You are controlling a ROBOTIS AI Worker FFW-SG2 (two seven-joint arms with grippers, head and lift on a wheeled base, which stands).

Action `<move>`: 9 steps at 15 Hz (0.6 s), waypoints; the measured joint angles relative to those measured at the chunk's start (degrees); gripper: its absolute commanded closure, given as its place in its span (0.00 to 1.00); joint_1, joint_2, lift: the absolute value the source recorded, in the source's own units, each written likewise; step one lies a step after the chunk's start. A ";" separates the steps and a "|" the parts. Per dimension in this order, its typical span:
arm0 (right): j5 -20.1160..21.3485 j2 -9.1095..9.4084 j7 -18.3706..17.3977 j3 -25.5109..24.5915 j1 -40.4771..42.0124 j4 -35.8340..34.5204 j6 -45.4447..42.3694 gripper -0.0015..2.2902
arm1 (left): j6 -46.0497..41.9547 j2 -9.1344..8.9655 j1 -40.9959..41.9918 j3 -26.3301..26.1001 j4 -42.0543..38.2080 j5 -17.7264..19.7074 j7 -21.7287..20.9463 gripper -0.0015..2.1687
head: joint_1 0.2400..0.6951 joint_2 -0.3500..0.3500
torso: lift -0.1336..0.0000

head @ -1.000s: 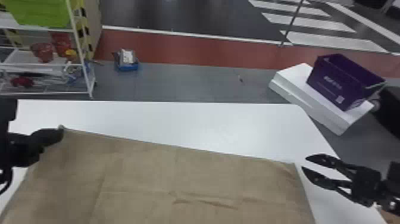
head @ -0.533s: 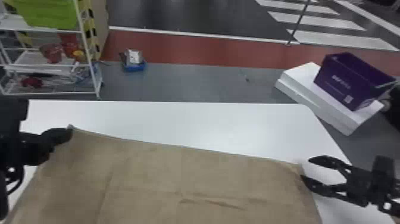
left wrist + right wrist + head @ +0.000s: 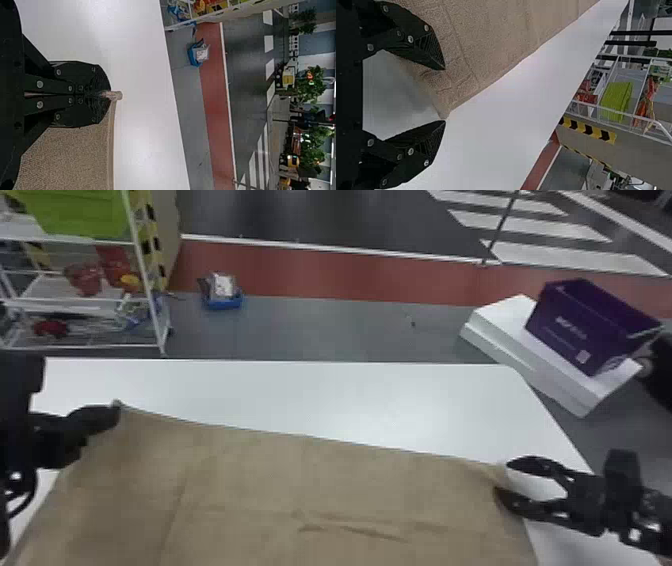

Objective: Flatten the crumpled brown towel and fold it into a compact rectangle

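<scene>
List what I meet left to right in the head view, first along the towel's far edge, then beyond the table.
First pass: left tool → brown towel → right tool. Second pass: white rack → blue tray → purple box.

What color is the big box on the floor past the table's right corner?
The box is dark purple, best seen in the head view.

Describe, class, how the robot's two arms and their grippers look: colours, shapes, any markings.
The left arm and right arm are black. The left fingers and right fingers are black too, narrowing toward ridged tips, with round silver screws. A thin black loop, perhaps a cable, curves at the left arm.
</scene>
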 measured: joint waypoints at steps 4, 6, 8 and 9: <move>0.59 0.03 -0.18 1.02 -1.04 1.22 -0.05 0.34 | 0.00 0.00 0.16 0.18 -0.01 0.02 -0.41 0.62 | 1.00 0.21 | 0.07; 0.60 0.03 -0.56 1.06 -1.17 1.26 -0.12 0.34 | 0.00 0.00 0.16 0.18 -0.01 0.02 -0.61 0.62 | 1.00 0.21 | 0.07; 0.44 0.03 -1.00 1.06 -1.19 1.32 -0.72 0.45 | 0.00 0.00 0.21 0.18 -0.01 0.02 -0.66 0.62 | 1.00 0.21 | 0.07; 0.28 0.03 -1.05 1.05 -1.19 1.33 -1.36 0.48 | 0.00 0.00 0.23 0.22 -0.04 0.02 -0.66 0.62 | 1.00 0.21 | 0.07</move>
